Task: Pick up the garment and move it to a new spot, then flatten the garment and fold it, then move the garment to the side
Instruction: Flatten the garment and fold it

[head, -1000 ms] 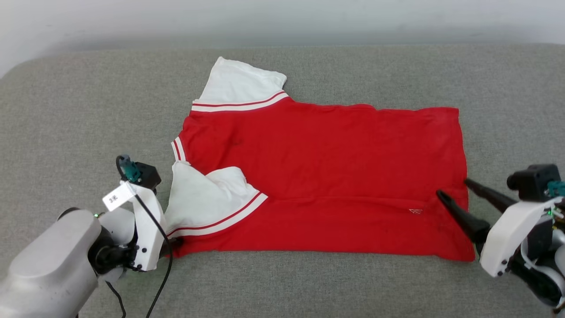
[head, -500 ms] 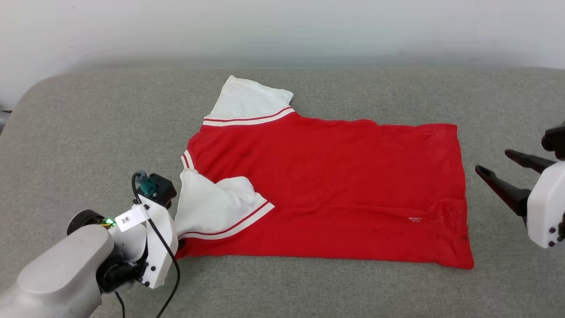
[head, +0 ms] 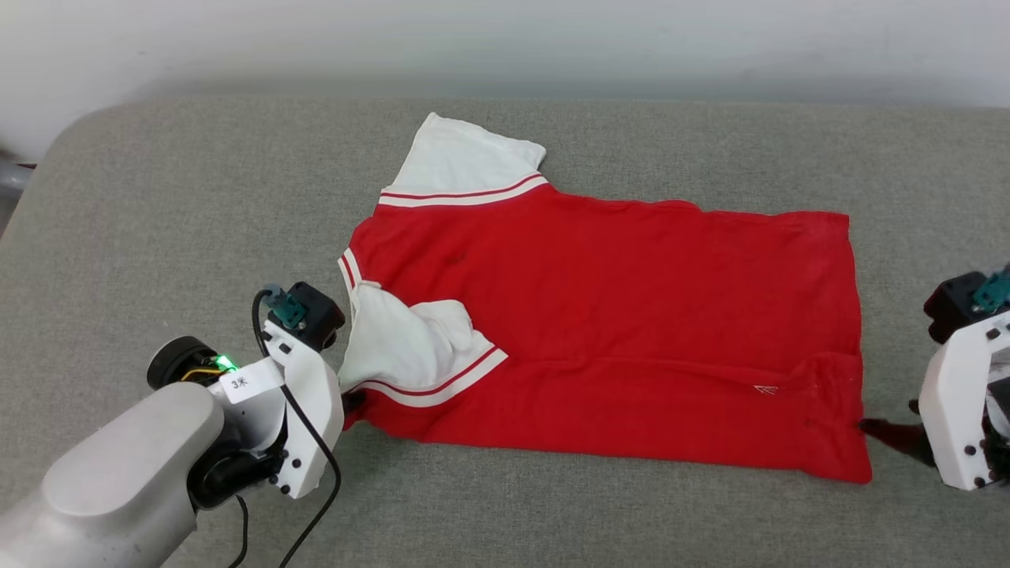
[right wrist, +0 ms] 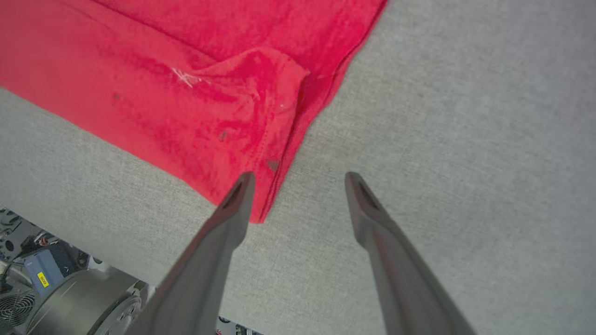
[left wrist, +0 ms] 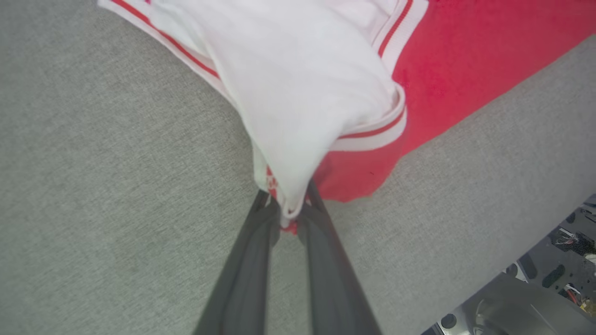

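A: Garment [head: 600, 331] location?
B: Spread flat on grey cushion [head: 158, 237], mid-frame in head view, plain red side up. Collar end toward 9 o'clock, hem toward 3 o'clock. One white sleeve [head: 465, 158] sticking out at 11 o'clock, other white sleeve [head: 402, 347] folded in over the red at 8 o'clock.
A: Left gripper [left wrist: 288, 209]?
B: Pinched nearly together on the garment's 8 o'clock corner. Wrist view: white sleeve edge and striped trim bunched between the dark fingers [left wrist: 251, 260].
A: Right gripper [right wrist: 300, 179]?
B: Spread wide, holding nothing. Moving quickly at the 4 o'clock hem corner [right wrist: 260, 149]. Wrist view: one fingertip over the red corner edge, the other over bare cushion just beside it. Contact with cloth: cannot tell.
A: Anything else?
B: Small white mark [head: 764, 389] on the red near 4 o'clock, low ridge of cloth beside it. Pale wall [head: 505, 39] at 12 o'clock behind the cushion.
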`<state>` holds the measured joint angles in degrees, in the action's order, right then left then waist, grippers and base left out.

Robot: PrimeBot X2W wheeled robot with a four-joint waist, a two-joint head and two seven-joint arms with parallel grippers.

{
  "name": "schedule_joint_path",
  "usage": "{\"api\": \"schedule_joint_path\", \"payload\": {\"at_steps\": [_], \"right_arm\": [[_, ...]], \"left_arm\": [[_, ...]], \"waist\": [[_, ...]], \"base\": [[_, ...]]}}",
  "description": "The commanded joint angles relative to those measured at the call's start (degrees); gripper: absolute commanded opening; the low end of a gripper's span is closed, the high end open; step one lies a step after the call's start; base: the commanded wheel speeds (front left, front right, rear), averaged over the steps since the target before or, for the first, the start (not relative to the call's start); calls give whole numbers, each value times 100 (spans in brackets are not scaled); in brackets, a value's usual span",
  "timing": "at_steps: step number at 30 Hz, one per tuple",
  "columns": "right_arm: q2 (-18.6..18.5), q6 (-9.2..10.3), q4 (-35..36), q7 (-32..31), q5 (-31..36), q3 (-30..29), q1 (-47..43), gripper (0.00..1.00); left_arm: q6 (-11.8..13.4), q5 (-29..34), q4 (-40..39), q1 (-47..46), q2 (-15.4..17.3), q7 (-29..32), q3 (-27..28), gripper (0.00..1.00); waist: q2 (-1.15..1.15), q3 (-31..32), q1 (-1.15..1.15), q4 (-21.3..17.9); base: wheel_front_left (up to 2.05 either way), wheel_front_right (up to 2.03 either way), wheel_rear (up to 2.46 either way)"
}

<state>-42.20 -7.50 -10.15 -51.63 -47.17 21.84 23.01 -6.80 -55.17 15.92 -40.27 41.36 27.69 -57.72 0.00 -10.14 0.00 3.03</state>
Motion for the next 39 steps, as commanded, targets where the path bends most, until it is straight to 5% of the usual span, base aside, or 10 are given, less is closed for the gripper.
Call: {"api": "schedule_joint_path", "payload": {"at_steps": [1, 14, 16, 31, 39], "right_arm": [[97, 3, -65, -120, 88, 5, -111, 100], [1100, -8, -698, 185, 303, 260, -709, 100], [1020, -8, -662, 450, 336, 238, -644, 0], [134, 3, 356, 1186, -160, -189, -1061, 0], [111, 3, 716, 1027, -171, -659, -1851, 0]], "left_arm": [[25, 32, -44, -73, -26, -20, -10, 0], [23, -64, 152, -12, -208, -183, 12, 0], [18, -110, 206, 62, -187, -223, 10, 0], [139, -489, -278, 753, 343, -247, 42, 0], [319, -547, -600, 1045, 503, -159, -54, 0]], "waist": [[0, -87, 0, 42], [0, -275, 0, 142], [0, -192, 0, 106], [0, 466, 0, -39], [0, 400, 0, -78]], "base": [[0, 0, 0], [0, 0, 0], [0, 0, 0], [0, 0, 0], [0, 0, 0]]}}
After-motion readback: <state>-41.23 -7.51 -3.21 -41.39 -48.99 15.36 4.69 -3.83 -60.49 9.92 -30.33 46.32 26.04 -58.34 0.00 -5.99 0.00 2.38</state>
